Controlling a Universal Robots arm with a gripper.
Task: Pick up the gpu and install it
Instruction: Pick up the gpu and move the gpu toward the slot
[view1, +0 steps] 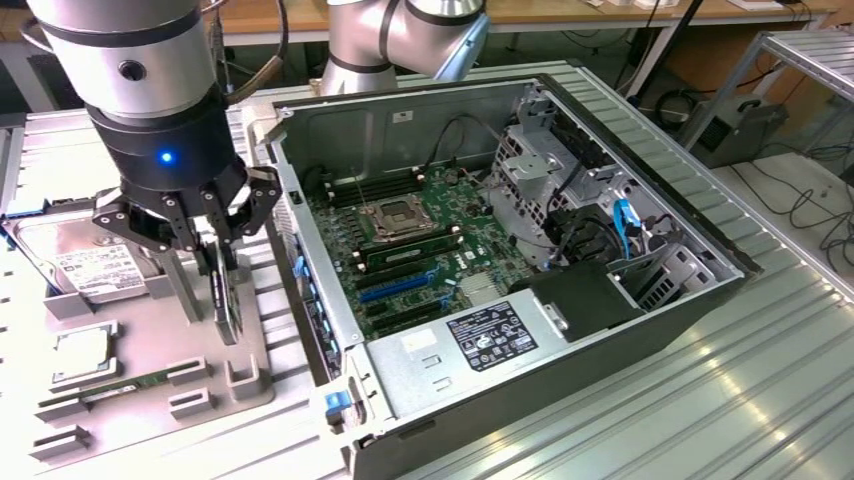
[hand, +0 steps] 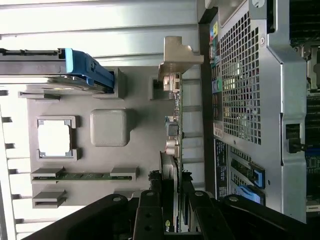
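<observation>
Gripping: we see the gripper (view1: 214, 250) pinched on the gpu (view1: 224, 300), one finger pressed to each flat face of the card's upper edge.
Gpu position: left of centre in the exterior view, standing upright and edge-on, over the grey tray's (view1: 134, 340) side nearest the computer case (view1: 721, 262).
Gpu contact with tray: we cannot tell whether its lower edge sits in the holder or hangs just clear.
Wrist view: we look along the gpu (hand: 175, 115) from the gripper (hand: 176, 195); the card's silver end bracket lies at the far end, and the case's perforated wall (hand: 245, 90) runs just beside it.
Tray contents: a hard drive (view1: 87, 265) with a white label at the left edge, a square processor (view1: 83, 355) lower left, a green memory stick (view1: 127, 385) below that.
Computer case: open, filling the centre and right, motherboard (view1: 427, 250) exposed.
Arm: the arm (view1: 134, 60) comes down from the upper left, a blue light lit on its black wrist.
</observation>
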